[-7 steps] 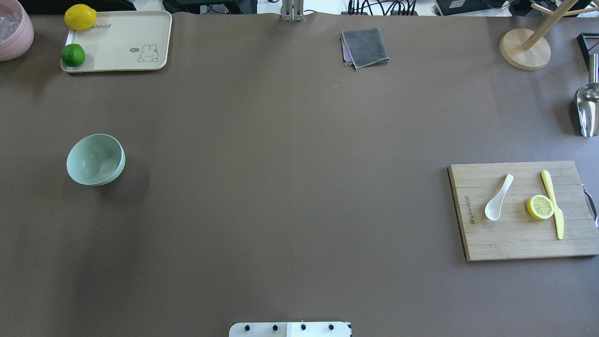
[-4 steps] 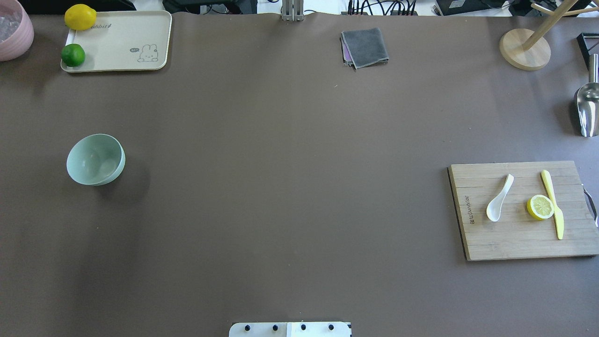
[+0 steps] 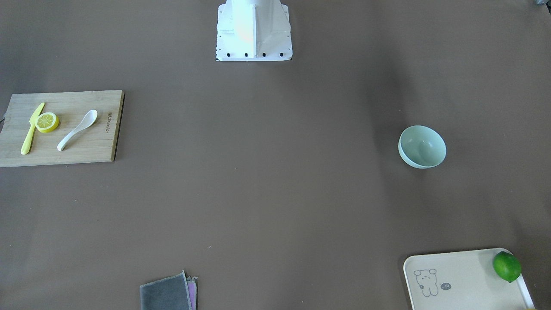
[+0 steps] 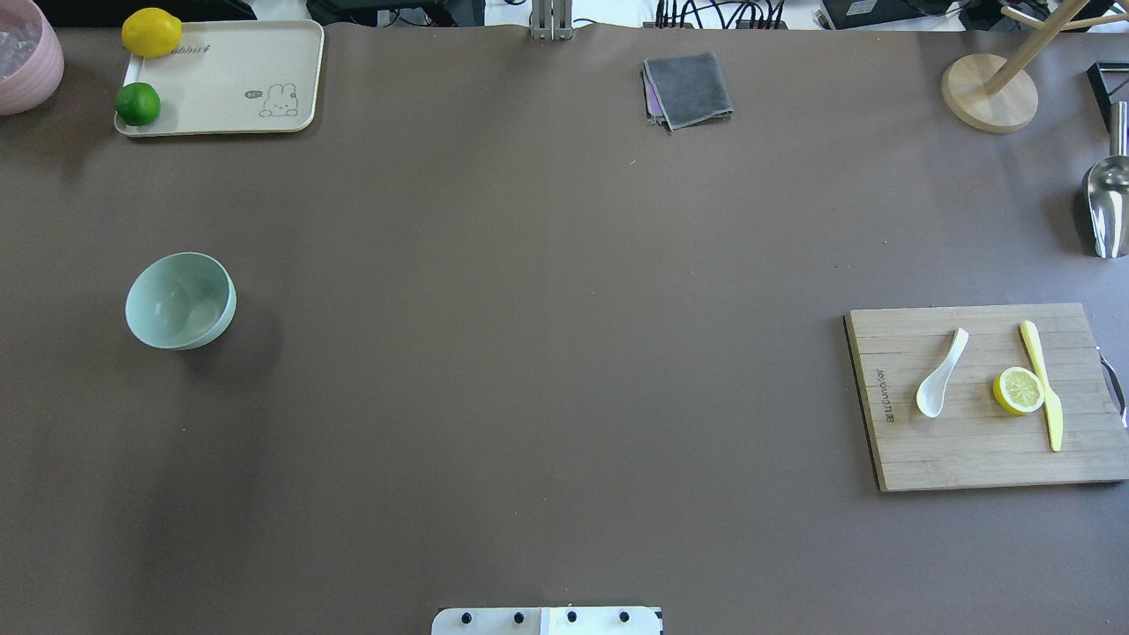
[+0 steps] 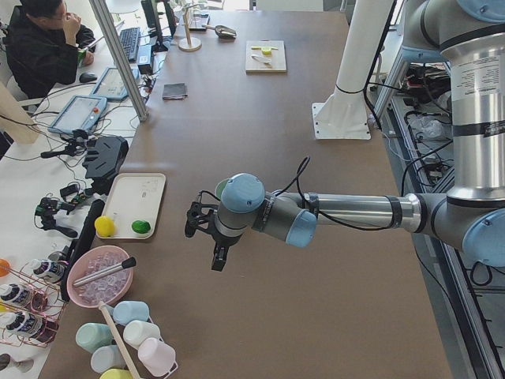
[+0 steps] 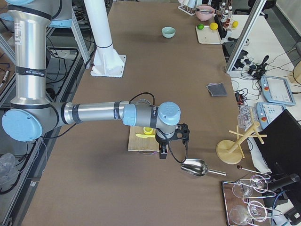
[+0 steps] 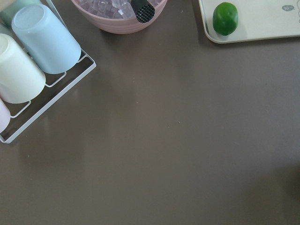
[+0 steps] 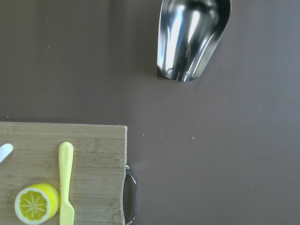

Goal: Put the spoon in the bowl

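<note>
The white spoon [image 4: 938, 375] lies on a wooden cutting board [image 4: 970, 459] at the table's right, scoop towards the robot; it also shows in the front view [image 3: 77, 130]. Only its handle tip [image 8: 3, 152] shows in the right wrist view. The mint-green bowl [image 4: 181, 300] stands empty and upright at the far left, also in the front view [image 3: 422, 146]. My left gripper [image 5: 216, 260] hangs above the table's left end. My right gripper [image 6: 162, 154] hangs by the board's outer edge. Both show only in side views, and both are wide open.
A lemon slice [image 4: 1019, 391] and a yellow knife [image 4: 1045, 388] share the board. A metal scoop [image 4: 1107, 207], a wooden stand [image 4: 988, 93] and a grey cloth [image 4: 688, 88] lie further back. A cream tray [image 4: 229, 79] holds a lime [image 4: 138, 104] and a lemon [image 4: 152, 33].
</note>
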